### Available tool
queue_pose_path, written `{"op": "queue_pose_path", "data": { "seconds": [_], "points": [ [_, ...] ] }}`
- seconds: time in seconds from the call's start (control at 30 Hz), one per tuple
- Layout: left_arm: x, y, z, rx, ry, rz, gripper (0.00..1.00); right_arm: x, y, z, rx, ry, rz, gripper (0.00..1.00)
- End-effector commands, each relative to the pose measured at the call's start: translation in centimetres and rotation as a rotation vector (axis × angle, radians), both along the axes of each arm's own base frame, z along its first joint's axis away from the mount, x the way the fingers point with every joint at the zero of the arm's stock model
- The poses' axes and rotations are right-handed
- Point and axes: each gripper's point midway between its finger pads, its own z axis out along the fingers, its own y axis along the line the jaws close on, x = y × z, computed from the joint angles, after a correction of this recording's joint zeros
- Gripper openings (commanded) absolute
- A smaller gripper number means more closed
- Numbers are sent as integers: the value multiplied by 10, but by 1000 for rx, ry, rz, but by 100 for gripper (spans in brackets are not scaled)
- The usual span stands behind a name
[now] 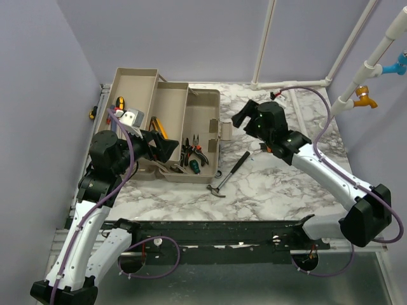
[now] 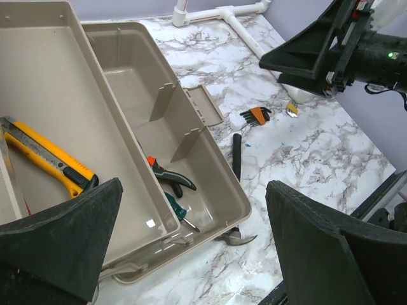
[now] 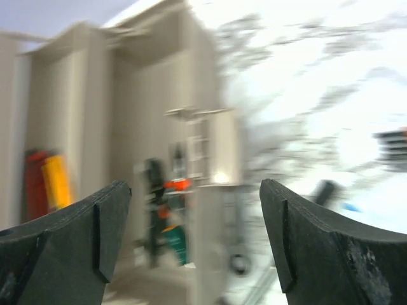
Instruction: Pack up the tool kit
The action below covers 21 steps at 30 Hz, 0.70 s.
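Pliers (image 1: 191,151) and knife (image 2: 48,159) sit in the toolbox (image 1: 202,111). Hammer (image 1: 230,171) and hex keys (image 2: 257,115) wait on the desk (image 1: 273,190). The left hand (image 2: 191,254) and right hand (image 3: 194,241) gape wide, empty.

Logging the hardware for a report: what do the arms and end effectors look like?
The left arm and right arm have white links, black joints and purple cables. The left end effector and right end effector are matte black with broad wedge-shaped fingers. A green light glows on the right arm.
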Motion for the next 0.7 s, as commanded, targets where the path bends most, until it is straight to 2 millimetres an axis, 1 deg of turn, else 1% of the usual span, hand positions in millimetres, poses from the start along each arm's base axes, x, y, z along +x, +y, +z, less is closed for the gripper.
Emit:
{"op": "queue_pose_path", "data": {
  "seconds": [0.0,0.03,0.13,0.2,0.27,0.4,0.57,0.67],
  "points": [
    [-2,1,-1,6,0,4,98,-19,-110,-71,-405,246,-279,95],
    [-2,1,0,6,-1,4,98,-20,-121,-81,-414,285,-306,95],
    [-2,1,-1,5,2,3,99,-21,-136,-110,-464,373,-313,95],
    [-3,1,-2,6,3,4,99,-20,-147,-123,-529,419,-342,95],
    [-3,1,-3,9,2,6,98,-17,-159,-134,-559,464,-363,92],
    [-3,2,-2,11,-3,7,98,-5,-178,-152,-492,512,-366,82],
    [-3,1,-2,12,0,7,98,8,-185,-169,-536,551,-359,61],
    [-3,2,-2,14,-1,7,98,16,-185,-184,-531,591,-338,55]
  ]
}}
